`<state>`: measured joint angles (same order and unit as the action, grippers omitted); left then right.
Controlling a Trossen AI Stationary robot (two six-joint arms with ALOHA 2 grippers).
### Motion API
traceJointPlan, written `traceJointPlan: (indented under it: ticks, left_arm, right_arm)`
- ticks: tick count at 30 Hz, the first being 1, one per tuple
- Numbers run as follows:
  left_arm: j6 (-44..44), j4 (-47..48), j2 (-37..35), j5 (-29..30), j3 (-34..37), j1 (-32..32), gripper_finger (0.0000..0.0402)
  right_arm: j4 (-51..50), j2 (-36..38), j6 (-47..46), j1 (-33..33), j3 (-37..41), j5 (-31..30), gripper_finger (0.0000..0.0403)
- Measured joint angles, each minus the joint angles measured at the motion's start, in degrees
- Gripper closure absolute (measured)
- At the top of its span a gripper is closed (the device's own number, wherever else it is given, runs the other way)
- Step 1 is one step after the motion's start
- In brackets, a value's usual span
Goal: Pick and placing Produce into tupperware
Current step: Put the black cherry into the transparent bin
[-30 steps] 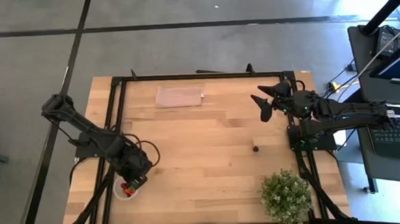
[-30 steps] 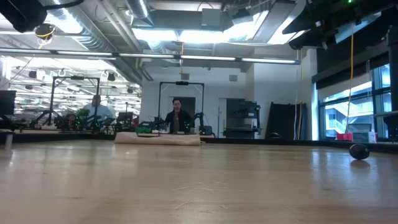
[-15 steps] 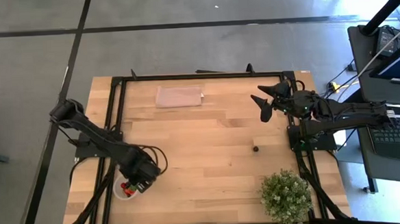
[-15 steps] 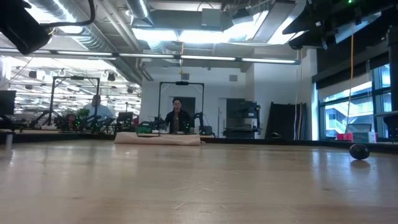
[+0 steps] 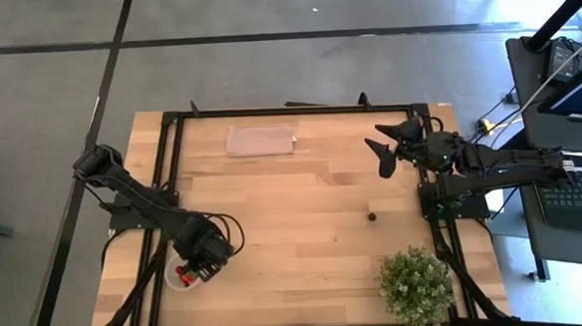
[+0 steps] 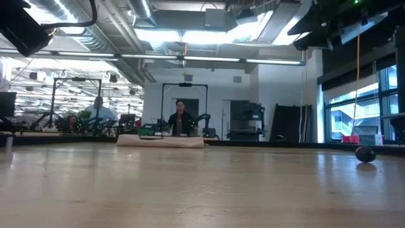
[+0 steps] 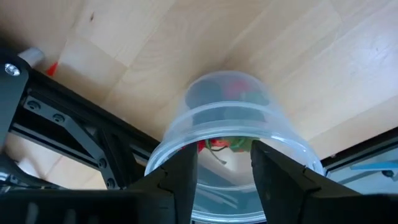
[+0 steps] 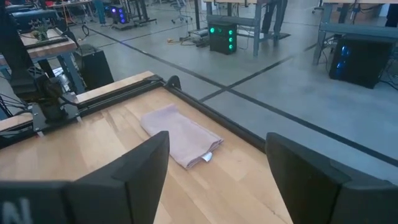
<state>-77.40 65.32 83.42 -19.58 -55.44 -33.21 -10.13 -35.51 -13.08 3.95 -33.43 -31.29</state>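
From above, the left gripper (image 5: 199,268) half hides the tub (image 5: 180,276) at the table's (image 5: 294,213) near left edge. Its wrist camera shows empty fingers (image 7: 180,177) slightly parted over the rim, with red fruit (image 7: 233,144) inside. The right gripper (image 5: 380,146) hangs wide open near the far right corner. One dark berry (image 5: 372,217) lies toward the right edge.

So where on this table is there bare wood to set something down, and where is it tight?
The widest bare patch is mid-table, between the cloth, the lone dark berry and the potted plant. The near-left corner is crowded: the left tool hangs open over the tupperware, hard against the black frame. The right tool hovers open at the far right.
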Motion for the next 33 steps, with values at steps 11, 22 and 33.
traceJointPlan:
  ticks: [11, 22, 33]
  left_arm:
    - [-0.9, 4.2, -6.2, 5.2, -5.1, -0.3, 0.0253]
    - [21.8, -4.3, -21.2, 54.6, -20.0, -0.2, 0.0269]
    - [61.7, -31.2, -29.3, 39.2, -15.4, 14.4, 0.0283]
  right_arm:
    - [0.0, 0.0, 0.0, 0.0, 0.0, 0.7, 0.0135]
    - [-14.5, -3.3, -2.3, 0.0, -9.2, 9.2, 0.0135]
    - [-48.0, -23.0, -24.6, 0.0, -24.6, 19.4, 0.0135]
